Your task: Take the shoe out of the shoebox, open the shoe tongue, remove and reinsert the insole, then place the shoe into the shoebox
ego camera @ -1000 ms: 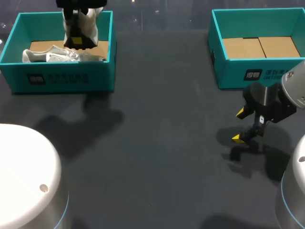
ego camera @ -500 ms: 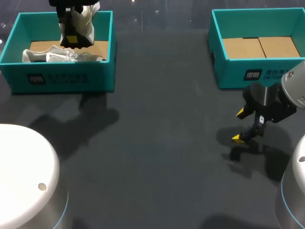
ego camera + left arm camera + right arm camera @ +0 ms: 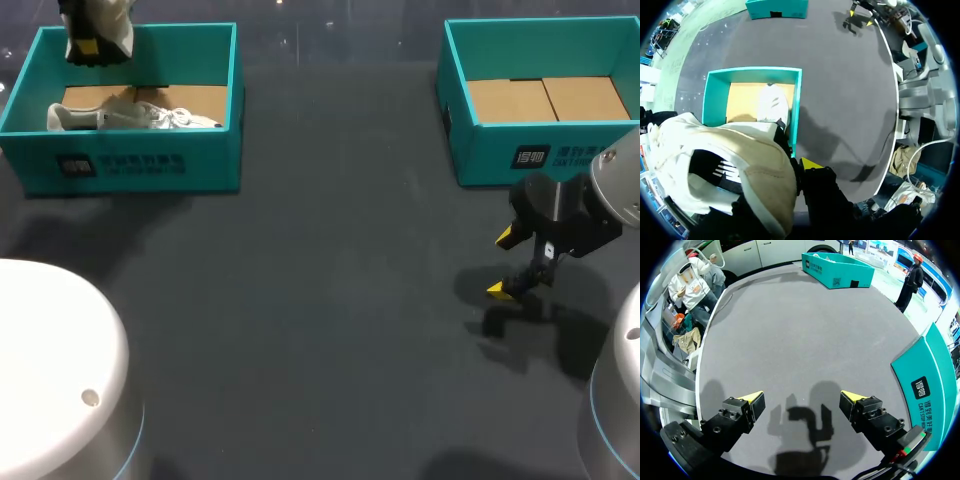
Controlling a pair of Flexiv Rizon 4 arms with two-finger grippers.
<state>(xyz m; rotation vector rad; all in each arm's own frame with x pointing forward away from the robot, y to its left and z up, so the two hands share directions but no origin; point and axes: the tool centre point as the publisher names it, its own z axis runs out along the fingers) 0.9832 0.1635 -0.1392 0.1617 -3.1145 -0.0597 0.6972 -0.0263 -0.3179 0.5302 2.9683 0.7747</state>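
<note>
My left gripper [image 3: 90,42] hangs above the back left corner of the left teal shoebox [image 3: 130,165], shut on a cream-white shoe [image 3: 100,20] with dark stripes. In the left wrist view this shoe [image 3: 725,170] fills the space by the fingers, and only one yellow fingertip [image 3: 810,163] shows beside it. A second pale shoe [image 3: 135,116] lies on its side inside the box, also visible below as the shoe [image 3: 772,102] in the box [image 3: 752,75]. My right gripper [image 3: 515,262] stands open and empty above the table, in front of the right shoebox [image 3: 540,155].
The right teal box [image 3: 935,385] holds only brown cardboard and stands close beside my right gripper [image 3: 802,402]. A broad dark stretch of table [image 3: 330,300] lies between the two boxes. White rounded robot bases [image 3: 50,370] sit at both near corners.
My left arm has carried the shoe back and to the left, from over the box's middle to its back left corner. The right arm has not moved.
</note>
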